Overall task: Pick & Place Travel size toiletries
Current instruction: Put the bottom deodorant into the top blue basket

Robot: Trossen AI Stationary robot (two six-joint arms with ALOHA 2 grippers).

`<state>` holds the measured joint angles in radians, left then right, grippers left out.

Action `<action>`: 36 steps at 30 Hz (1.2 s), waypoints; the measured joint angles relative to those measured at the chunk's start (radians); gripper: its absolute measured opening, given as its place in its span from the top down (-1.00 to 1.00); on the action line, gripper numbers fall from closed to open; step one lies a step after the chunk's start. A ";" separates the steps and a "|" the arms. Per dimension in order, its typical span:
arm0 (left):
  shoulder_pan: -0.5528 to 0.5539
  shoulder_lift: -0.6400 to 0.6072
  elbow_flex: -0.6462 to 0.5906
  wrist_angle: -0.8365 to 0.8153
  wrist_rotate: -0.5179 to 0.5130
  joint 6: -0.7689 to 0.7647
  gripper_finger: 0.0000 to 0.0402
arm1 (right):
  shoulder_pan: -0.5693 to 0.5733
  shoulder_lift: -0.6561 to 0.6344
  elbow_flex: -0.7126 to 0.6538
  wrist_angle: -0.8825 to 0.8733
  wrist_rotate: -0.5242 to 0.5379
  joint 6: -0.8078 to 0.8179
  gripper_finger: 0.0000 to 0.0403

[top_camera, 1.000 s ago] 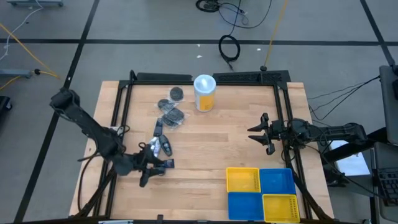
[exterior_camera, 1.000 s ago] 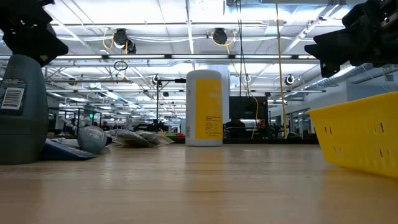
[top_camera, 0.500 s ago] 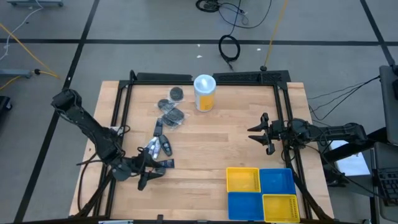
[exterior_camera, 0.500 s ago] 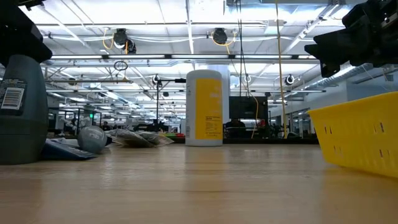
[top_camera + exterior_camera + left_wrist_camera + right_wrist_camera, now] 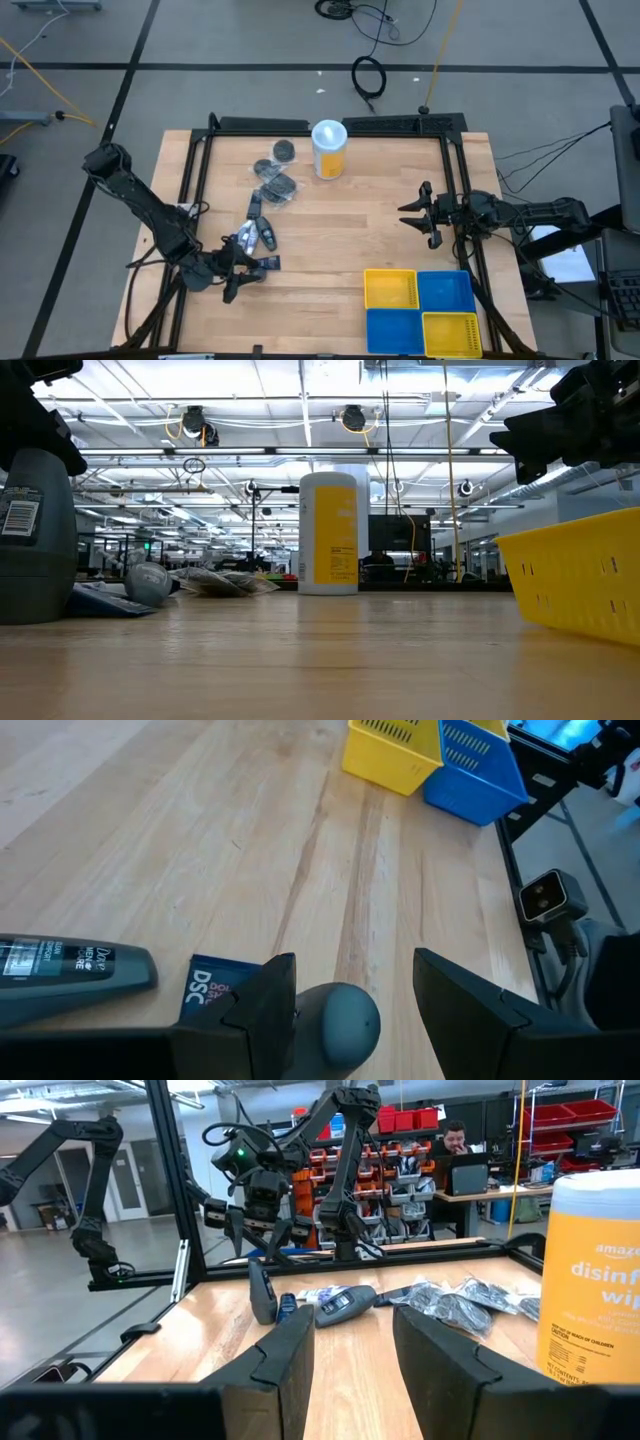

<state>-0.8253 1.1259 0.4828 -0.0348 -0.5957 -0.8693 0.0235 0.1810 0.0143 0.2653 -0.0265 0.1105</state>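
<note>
Several travel size toiletries lie at the table's left. A grey bottle (image 5: 340,1025) stands upright on its base (image 5: 35,530), with a blue sachet (image 5: 215,985) and a lying grey bottle (image 5: 60,970) beside it. Dark packets (image 5: 275,188) and a round tin (image 5: 284,150) lie farther back. My left gripper (image 5: 236,275) is open, its fingers on either side of the upright bottle's rounded top. A gap shows on one side, and I cannot tell whether the other finger touches. My right gripper (image 5: 415,213) hangs open and level over the table's right edge.
A tall yellow-and-white canister (image 5: 329,148) stands at the far middle. Yellow and blue bins (image 5: 420,310) sit at the near right. Bare wood lies between the toiletries and the bins. A black frame (image 5: 200,170) runs along the table's sides.
My left gripper has sunk a little around the upright grey bottle's top, and its fingers keep the same gap. The bottle and the other toiletries have stayed where they were.
</note>
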 joint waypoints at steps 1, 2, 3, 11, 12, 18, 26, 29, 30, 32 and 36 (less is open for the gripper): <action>0.000 0.000 0.000 0.000 0.000 0.000 0.00 | 0.000 0.000 0.000 0.000 0.000 0.000 0.36; 0.000 0.000 0.000 0.000 0.000 0.000 0.00 | 0.000 0.000 0.000 0.000 0.000 0.000 0.36; 0.000 0.000 0.000 0.000 0.000 0.000 0.00 | 0.000 0.000 0.000 0.000 0.000 0.000 0.36; 0.000 0.108 0.000 0.001 -0.006 -0.034 0.00 | 0.000 0.000 0.000 0.000 0.000 0.000 0.36; 0.000 0.124 0.000 0.003 -0.002 -0.041 0.00 | 0.000 0.000 0.000 0.000 0.000 0.000 0.36; 0.000 0.202 0.000 0.026 0.008 -0.077 0.00 | 0.000 0.000 0.000 0.000 0.000 0.000 0.36; 0.000 0.247 0.002 0.045 -0.019 -0.095 0.11 | 0.000 0.000 0.000 0.000 0.000 -0.018 0.36; 0.000 0.247 0.002 0.046 -0.023 -0.101 0.32 | 0.000 0.000 0.000 0.000 0.000 -0.019 0.36; 0.000 0.247 0.002 0.049 -0.023 -0.102 0.34 | 0.000 0.000 0.000 0.000 0.000 -0.018 0.36; 0.000 0.248 0.002 0.054 -0.022 -0.102 0.34 | 0.000 0.000 0.000 0.000 0.000 -0.019 0.36; 0.000 0.248 0.002 0.067 -0.030 -0.102 0.34 | 0.000 0.000 0.000 -0.001 0.000 -0.025 0.36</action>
<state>-0.8249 1.3735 0.4843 0.0320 -0.6252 -0.9710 0.0233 0.1806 0.0143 0.2646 -0.0265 0.0853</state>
